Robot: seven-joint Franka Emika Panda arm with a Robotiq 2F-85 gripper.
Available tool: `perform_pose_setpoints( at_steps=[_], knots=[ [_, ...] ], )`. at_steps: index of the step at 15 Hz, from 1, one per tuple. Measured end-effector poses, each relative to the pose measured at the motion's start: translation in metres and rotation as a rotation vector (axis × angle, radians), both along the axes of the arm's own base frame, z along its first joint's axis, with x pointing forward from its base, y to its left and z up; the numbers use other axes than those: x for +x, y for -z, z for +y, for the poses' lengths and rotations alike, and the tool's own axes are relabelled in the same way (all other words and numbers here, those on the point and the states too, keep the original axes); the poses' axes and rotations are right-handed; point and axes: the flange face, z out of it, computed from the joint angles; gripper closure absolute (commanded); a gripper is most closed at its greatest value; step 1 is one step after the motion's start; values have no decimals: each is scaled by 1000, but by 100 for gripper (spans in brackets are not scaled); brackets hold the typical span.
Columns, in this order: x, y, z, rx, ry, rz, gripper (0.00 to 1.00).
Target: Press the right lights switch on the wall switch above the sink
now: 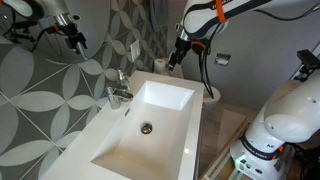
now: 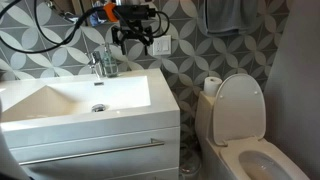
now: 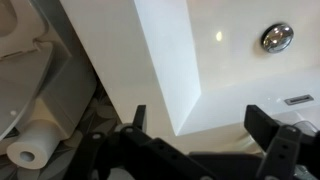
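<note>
Small bathroom, wall tiled in a grey and white petal pattern. The sink (image 1: 165, 100) is set against that wall, with a chrome tap (image 1: 120, 93) at its back edge. A toilet (image 2: 240, 115) stands beside the vanity.

The wall switch (image 2: 162, 44) is seen as a small white plate on the tiles, above the basin's corner nearest the toilet. Its separate rockers can be told apart in one exterior view.

The gripper (image 2: 135, 38) is held above the back of the sink, at about the height of the plate. In that view it appears just beside the switch. In an exterior view from the side, the gripper (image 1: 177, 57) is seen off the wall, with the plate (image 1: 135, 50) not yet touched.

In the wrist view the fingers (image 3: 140, 122) are spread wide with nothing between them. The basin, its drain (image 3: 277, 38), the toilet and a toilet roll (image 3: 33, 147) are seen beneath.

Risks judged from here:
- With the jaws spread, the wrong rocker, or both at once, could be struck by a fingertip. A closed tip would likely give a narrower contact.
- The plate is not shown by the wrist camera, so alignment must be judged from the exterior views. A sideways error could land the tip on the left rocker or on bare tile.
- If the approach is angled, the tip could slide off the rocker without it being tripped.
- Too hard a push could load the plate or the arm.
</note>
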Motion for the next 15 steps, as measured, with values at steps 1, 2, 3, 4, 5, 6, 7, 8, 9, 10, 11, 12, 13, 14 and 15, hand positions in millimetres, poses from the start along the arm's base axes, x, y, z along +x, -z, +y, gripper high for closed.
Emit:
perform_pose_setpoints(
  at_steps=[1, 2, 3, 4, 5, 6, 7, 8, 9, 10, 11, 12, 13, 14, 15],
  knots=[
    [0, 0, 0, 0, 0, 0, 0],
    [0, 0, 0, 0, 0, 0, 0],
    [0, 0, 0, 0, 0, 0, 0],
    [0, 0, 0, 0, 0, 0, 0],
    [0, 0, 0, 0, 0, 0, 0],
    [0, 0, 0, 0, 0, 0, 0],
    [0, 0, 0, 0, 0, 0, 0],
    [0, 0, 0, 0, 0, 0, 0],
    [0, 0, 0, 0, 0, 0, 0],
    [0, 0, 0, 0, 0, 0, 0],
    [0, 0, -1, -4, 1, 0, 0],
    [0, 0, -2, -8, -3, 7, 0],
    [-1, 0, -3, -17, -27, 26, 0],
    [0, 0, -5, -29, -56, 52, 0],
    [1, -2, -9, -51, -88, 85, 0]
  ],
)
